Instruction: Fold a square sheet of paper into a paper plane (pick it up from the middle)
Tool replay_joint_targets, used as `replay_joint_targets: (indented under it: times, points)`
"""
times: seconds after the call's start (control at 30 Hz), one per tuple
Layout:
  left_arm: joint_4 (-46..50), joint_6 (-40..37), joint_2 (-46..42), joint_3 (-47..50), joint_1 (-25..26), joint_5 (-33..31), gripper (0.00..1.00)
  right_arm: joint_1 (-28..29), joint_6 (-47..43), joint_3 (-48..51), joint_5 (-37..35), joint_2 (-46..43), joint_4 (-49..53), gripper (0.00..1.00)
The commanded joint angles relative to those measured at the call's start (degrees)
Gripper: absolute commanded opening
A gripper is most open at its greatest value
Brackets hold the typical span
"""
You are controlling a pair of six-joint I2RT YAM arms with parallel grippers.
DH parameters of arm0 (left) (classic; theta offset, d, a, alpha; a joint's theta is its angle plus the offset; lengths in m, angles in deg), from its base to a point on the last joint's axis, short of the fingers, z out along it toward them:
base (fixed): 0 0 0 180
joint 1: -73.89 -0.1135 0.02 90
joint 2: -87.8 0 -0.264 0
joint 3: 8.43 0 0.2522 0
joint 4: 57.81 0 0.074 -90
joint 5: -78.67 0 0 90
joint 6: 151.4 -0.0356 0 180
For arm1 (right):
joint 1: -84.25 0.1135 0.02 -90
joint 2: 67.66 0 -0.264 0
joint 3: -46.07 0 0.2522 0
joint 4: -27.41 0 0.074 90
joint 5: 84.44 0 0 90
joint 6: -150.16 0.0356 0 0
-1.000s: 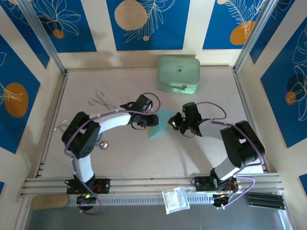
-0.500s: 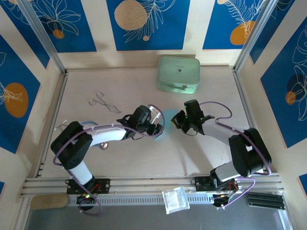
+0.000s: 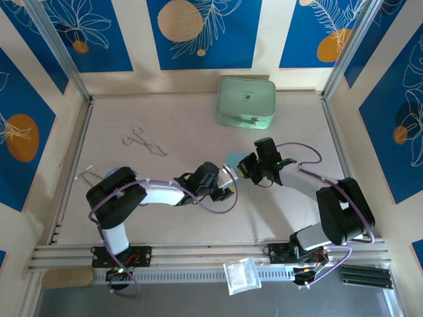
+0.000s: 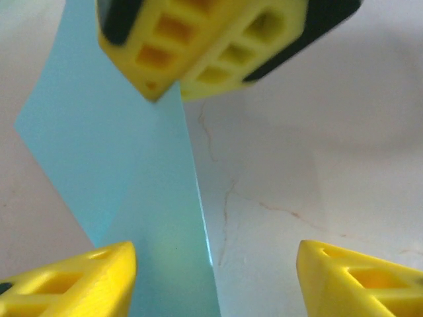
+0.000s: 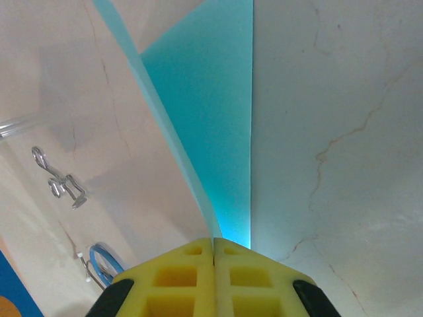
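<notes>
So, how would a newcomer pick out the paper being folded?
On the table, look mid-way, nearer than the mint-green case at the back. The sky-blue sheet of paper is pinched in the right gripper. It is thin and creased, bluer than the boxy case.

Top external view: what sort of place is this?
Probably a lab robot cell: left arm and right arm bolted to an aluminium rail, tabletop walled in by blue patterned panels.

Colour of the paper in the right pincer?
Sky blue. The sheet of paper shows best in the right wrist view.
</notes>
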Motion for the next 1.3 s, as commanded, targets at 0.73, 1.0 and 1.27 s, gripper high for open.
replay_joint_targets:
  times: [0.73, 1.0, 1.27]
  points:
    - [-1.5, -1.9, 2.9, -2.0, 0.8, -4.4, 0.21, -1.0, 0.5, 0.0, 3.0, -0.2, 4.4, 0.18]
    - [-2.9, -2.3, 3.3, -1.1, 0.8, -3.5, 0.20, -0.7, -1.4, -1.1, 3.2, 1.4, 9.1, 0.48]
    - [-3.2, -4.2, 3.6, -0.7, 0.8, -1.8, 0.19, -0.8, -2.7, -4.5, 4.4, 5.1, 10.7, 0.52]
